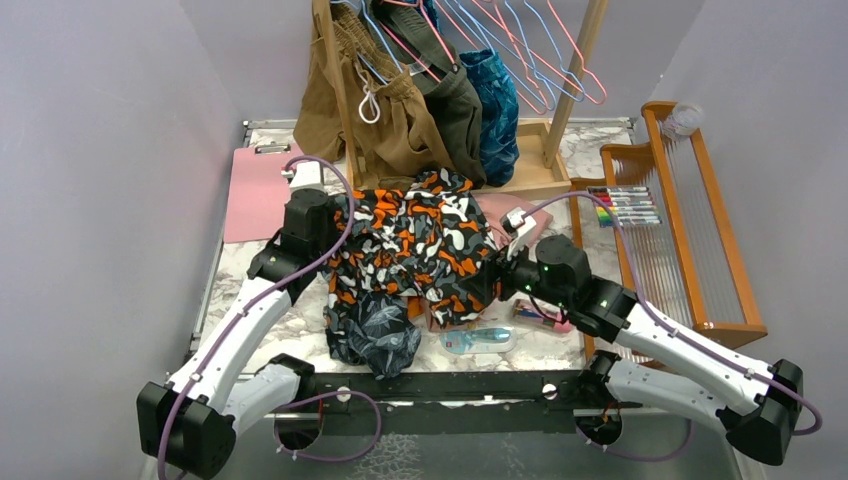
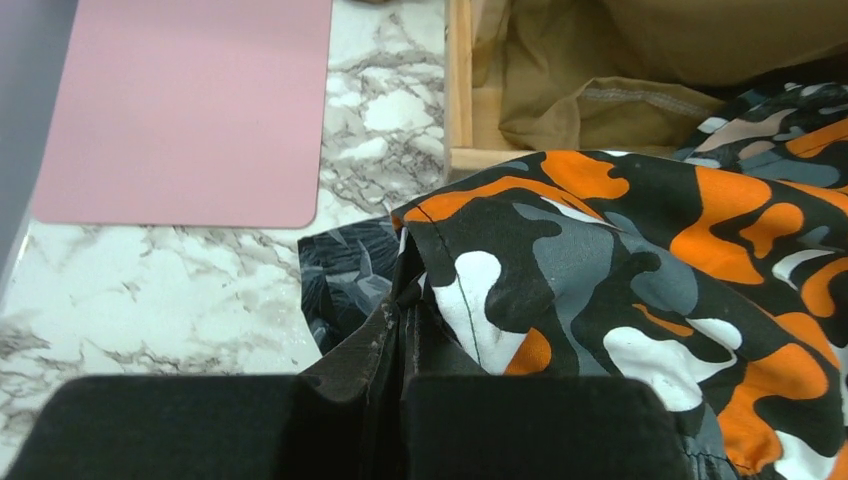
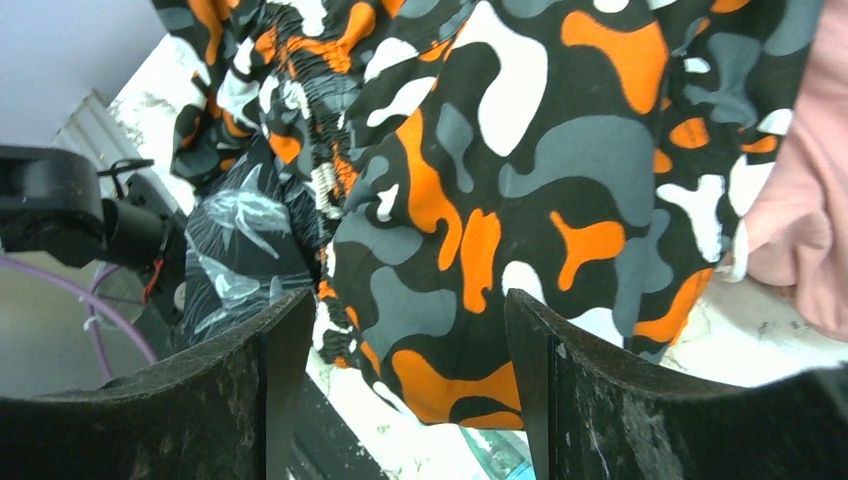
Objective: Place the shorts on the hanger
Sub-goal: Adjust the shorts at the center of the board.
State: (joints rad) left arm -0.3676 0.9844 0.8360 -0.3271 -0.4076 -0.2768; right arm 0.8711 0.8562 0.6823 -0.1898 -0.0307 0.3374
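While the left gripper (image 2: 397,345) pinches the shorts (image 2: 600,270) by an edge, the right gripper (image 3: 405,310) hovers spread wide, likely for a second hold.

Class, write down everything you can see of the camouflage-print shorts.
The shorts are dark fabric printed with orange, white and grey blobs, with a gathered waistband. They sit crumpled mid-table, partly over dark leaf-print shorts and beside pink cloth. The left hand is shut on one edge; the open right hand faces the opposite edge, not gripping.
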